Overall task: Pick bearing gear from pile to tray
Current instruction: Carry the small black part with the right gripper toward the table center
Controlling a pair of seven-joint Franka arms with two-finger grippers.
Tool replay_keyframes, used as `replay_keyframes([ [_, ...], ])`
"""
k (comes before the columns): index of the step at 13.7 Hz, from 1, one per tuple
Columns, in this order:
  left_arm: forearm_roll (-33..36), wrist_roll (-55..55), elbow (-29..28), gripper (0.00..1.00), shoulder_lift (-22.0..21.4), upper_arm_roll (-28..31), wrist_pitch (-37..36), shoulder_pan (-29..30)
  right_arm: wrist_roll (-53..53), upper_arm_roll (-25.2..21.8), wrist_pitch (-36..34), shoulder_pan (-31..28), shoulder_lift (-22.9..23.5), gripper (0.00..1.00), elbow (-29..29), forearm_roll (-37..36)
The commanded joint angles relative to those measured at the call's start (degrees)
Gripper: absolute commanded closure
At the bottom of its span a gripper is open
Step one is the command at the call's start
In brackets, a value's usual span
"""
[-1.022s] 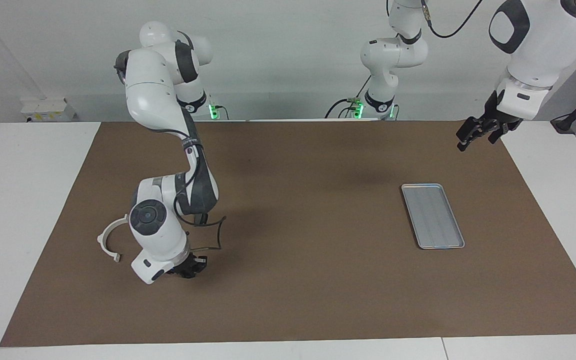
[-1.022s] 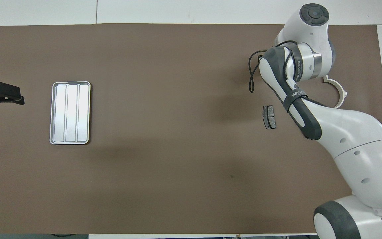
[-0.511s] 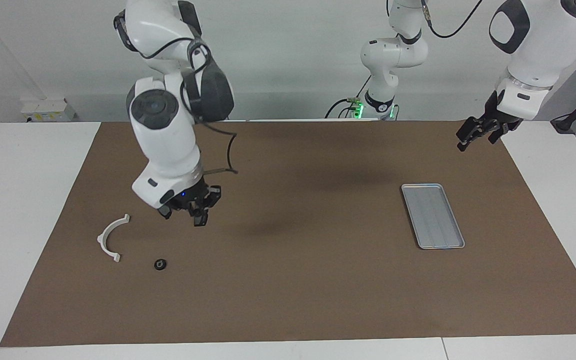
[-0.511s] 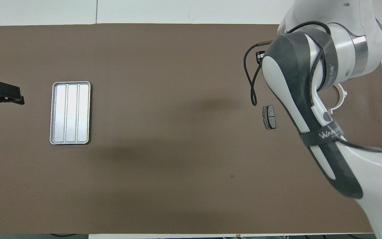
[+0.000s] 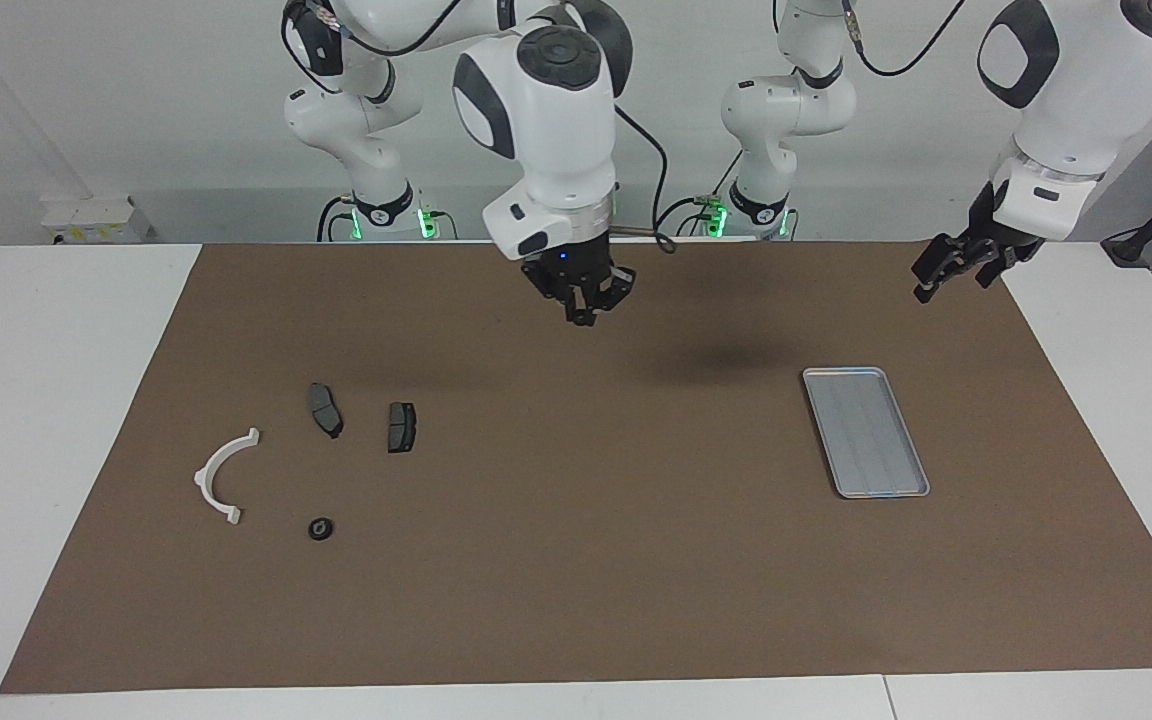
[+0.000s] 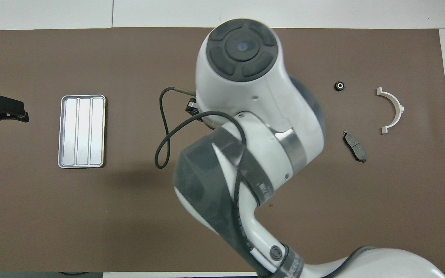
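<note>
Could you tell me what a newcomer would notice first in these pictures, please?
The right claw, nearly shut, hangs high over the brown mat's middle. The tray lies bare toward the left arm's end, while the white bracket and brake pads lie scattered toward the right arm's end.

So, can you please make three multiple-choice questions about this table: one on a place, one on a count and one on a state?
1. Where does the tray lie?
A. toward the left arm's end of the table
B. toward the right arm's end
C. in the middle

2. How many brake pads lie on the mat?
A. one
B. two
C. four

3. How is the right hand?
A. nearly shut, raised over the mat's middle
B. open, resting in the tray
C. shut, pressed on a brake pad

Answers:
1 A: it lies near the waiting left hand, which is open.
2 B: the facing view shows two, side by side near the white bracket.
3 A: its fingertips nearly meet, up in the air.
</note>
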Motion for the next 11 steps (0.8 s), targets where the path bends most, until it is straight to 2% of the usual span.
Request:
replay_keyframes([
  [1,-0.56,0.93,-2.48,0.00,-2.00,-0.36,0.95,0.81,6.67,-0.23,6.34,2.51,0.65,1.00,-4.77,1.55],
  [4,-0.56,0.84,-3.28,0.00,-2.27,-0.36,1.74,0.81,8.80,-0.23,16.62,3.75,1.18,1.00,-12.76,1.29],
  [7,-0.56,0.84,-3.36,0.00,-2.27,-0.27,1.74,0.81,12.66,-0.32,21.46,7.08,7.22,1.00,-12.70,-2.03],
  [11,-0.56,0.66,-4.24,0.00,-2.71,-0.36,2.00,0.72,14.43,-0.32,29.81,7.53,12.42,1.00,-12.96,-3.90],
])
